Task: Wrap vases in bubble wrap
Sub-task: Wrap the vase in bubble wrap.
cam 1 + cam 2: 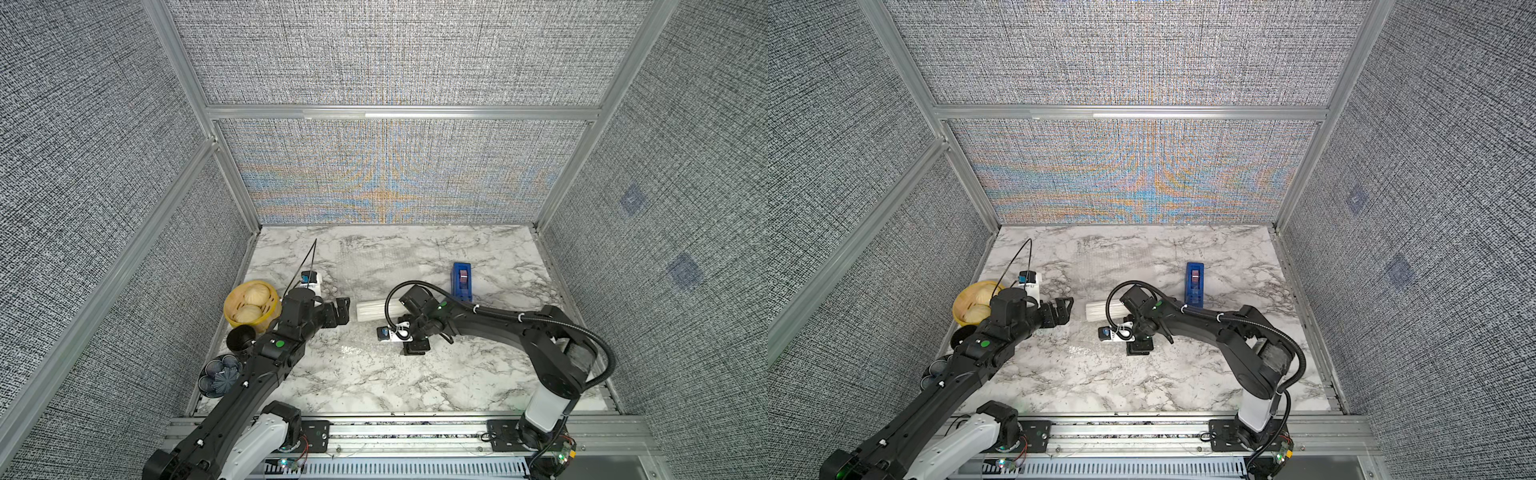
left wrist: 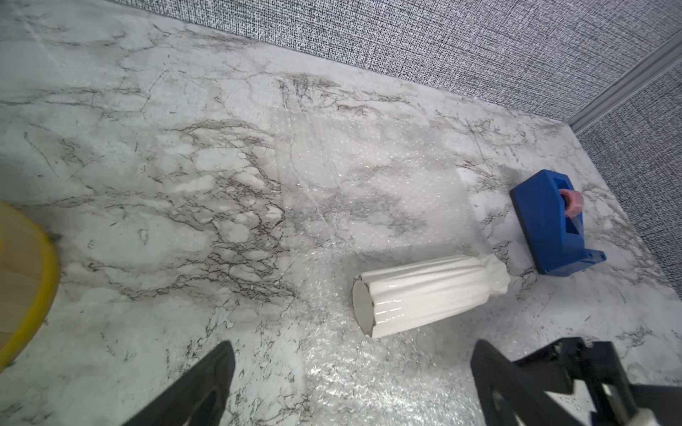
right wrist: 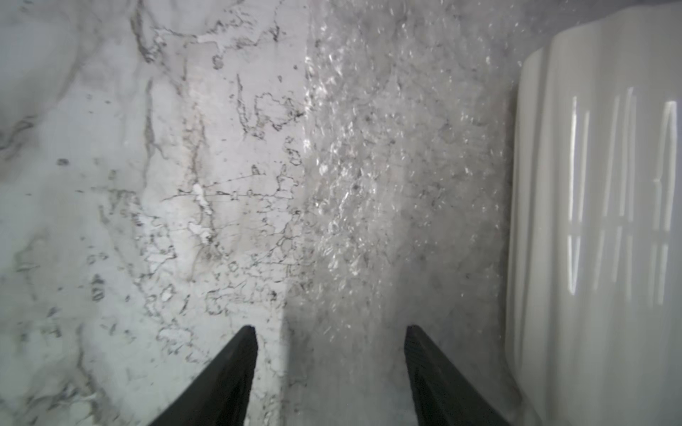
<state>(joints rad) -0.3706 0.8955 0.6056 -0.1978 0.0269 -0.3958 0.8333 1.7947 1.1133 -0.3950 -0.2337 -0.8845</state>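
The white ribbed vase (image 1: 371,311) (image 1: 1098,311) (image 2: 428,295) lies on its side on the bubble wrap (image 1: 374,266) (image 2: 369,184), a clear sheet spread flat on the marble table. In both top views my left gripper (image 1: 343,309) (image 1: 1065,309) hovers just left of the vase's flat base. It is open wide (image 2: 352,348) and holds nothing. My right gripper (image 1: 415,347) (image 1: 1139,347) points down at the sheet's near edge, in front of the vase. Its jaws stand apart (image 3: 330,328) over the wrap's edge (image 3: 369,184), with the vase (image 3: 598,221) to one side.
A blue tape dispenser (image 1: 462,280) (image 2: 553,225) stands just behind the right arm. At the left table edge sit a yellow basket of buns (image 1: 249,305), a black cup (image 1: 240,337) and a dark ribbed ornament (image 1: 220,374). Grey walls enclose the table.
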